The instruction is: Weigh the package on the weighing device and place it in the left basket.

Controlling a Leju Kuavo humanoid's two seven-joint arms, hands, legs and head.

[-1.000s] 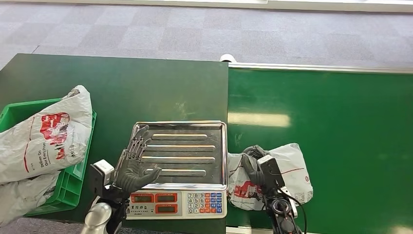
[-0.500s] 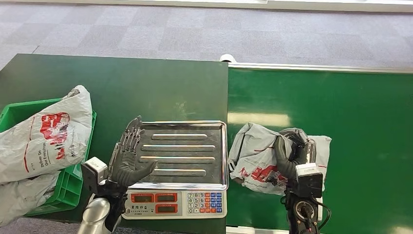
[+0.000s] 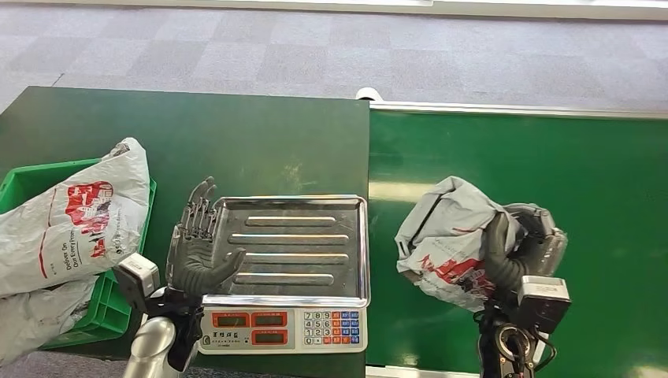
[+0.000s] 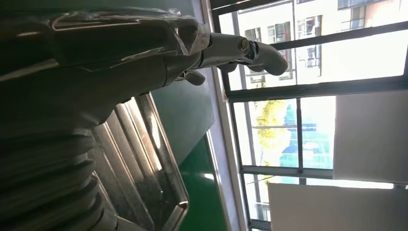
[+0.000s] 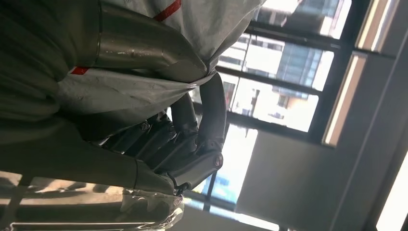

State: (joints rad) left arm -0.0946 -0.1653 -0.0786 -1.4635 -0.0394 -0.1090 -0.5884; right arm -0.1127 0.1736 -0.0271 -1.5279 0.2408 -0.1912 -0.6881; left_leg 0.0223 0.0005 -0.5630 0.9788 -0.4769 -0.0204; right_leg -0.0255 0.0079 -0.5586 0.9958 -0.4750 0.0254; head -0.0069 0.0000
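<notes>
My right hand (image 3: 521, 240) grips a grey plastic package (image 3: 449, 236) with red print and holds it lifted above the green conveyor belt (image 3: 551, 165), to the right of the scale. In the right wrist view the package (image 5: 139, 91) is bunched between my thumb and fingers (image 5: 192, 139). The scale has a bare steel tray (image 3: 295, 244) and a keypad front (image 3: 283, 325). My left hand (image 3: 197, 248) is raised open, fingers straight up, at the tray's left edge; it also appears in the left wrist view (image 4: 144, 62). The green basket (image 3: 118, 291) sits at the left.
Two similar grey packages (image 3: 71, 220) fill and overhang the green basket. The dark green table (image 3: 197, 142) carries the scale and basket. Grey carpet floor (image 3: 315, 47) lies beyond the table and belt.
My right hand has lifted the package off the belt and carried it to the right and upward. My left hand has risen slightly at the tray's left edge.
</notes>
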